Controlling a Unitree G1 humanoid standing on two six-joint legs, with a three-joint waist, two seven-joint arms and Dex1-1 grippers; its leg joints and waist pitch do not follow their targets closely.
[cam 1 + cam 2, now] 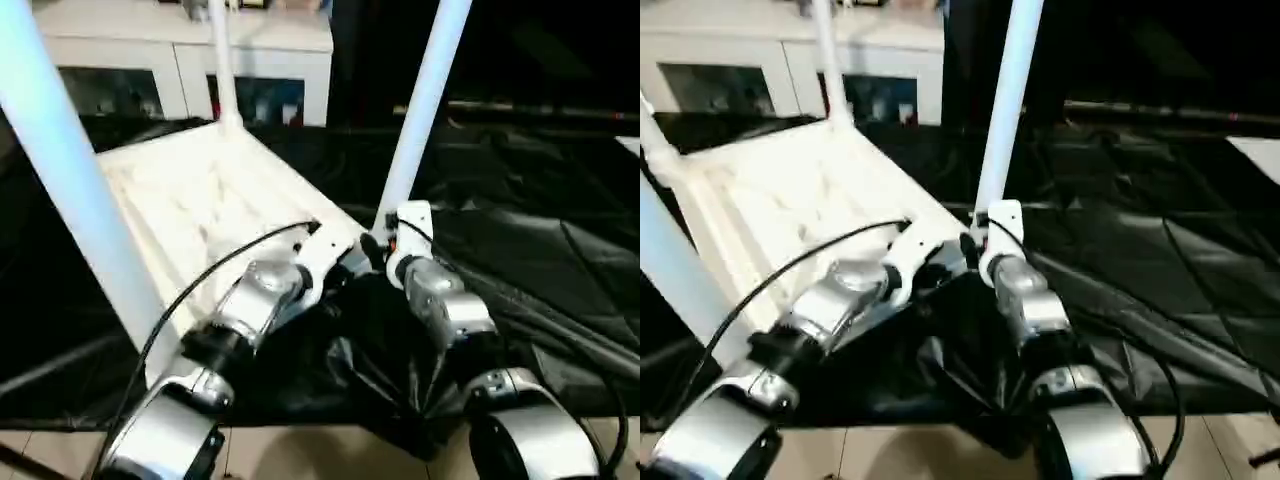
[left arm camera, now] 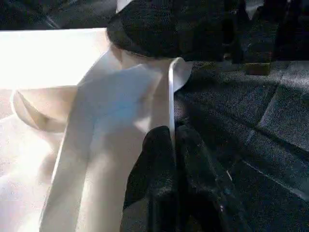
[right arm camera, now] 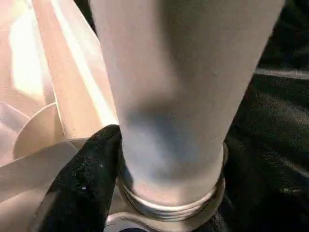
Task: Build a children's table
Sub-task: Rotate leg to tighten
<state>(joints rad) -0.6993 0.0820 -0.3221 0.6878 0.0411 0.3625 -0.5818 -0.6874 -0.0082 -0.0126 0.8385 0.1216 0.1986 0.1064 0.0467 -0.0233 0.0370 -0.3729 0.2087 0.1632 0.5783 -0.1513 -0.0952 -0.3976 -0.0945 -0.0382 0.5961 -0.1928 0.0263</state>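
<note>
The children's table lay upside down on the bench (image 1: pixel 560 250), which was draped in crinkled black sheeting; its white plastic tabletop (image 1: pixel 190 200) had the ribbed underside facing up and long white tubular legs rising from its round corner sockets. Four legs showed in the head views: one looming at the near left (image 1: pixel 70 180), one behind it at the left edge, one at the far corner (image 1: pixel 222 70), and the leg at the near right corner (image 1: pixel 420 110), which looked to be the step in hand. In the right wrist view that smooth tube (image 3: pixel 183 96) met a threaded collar (image 3: pixel 169 203) at the socket, with rings of thread exposed, so it was probably not yet fully home. The right end effector (image 1: pixel 385 245) sat at the base of this leg with a black finger (image 3: pixel 87 179) on each side of the tube. The left end effector (image 2: pixel 176 154) had its two fingers pressed together on the thin raised edge of the tabletop, steadying it. The next move would likely call for turning the leg down into its socket while the tabletop was held against twisting. White cabinets (image 1: pixel 180 50) stood behind the bench.
</note>
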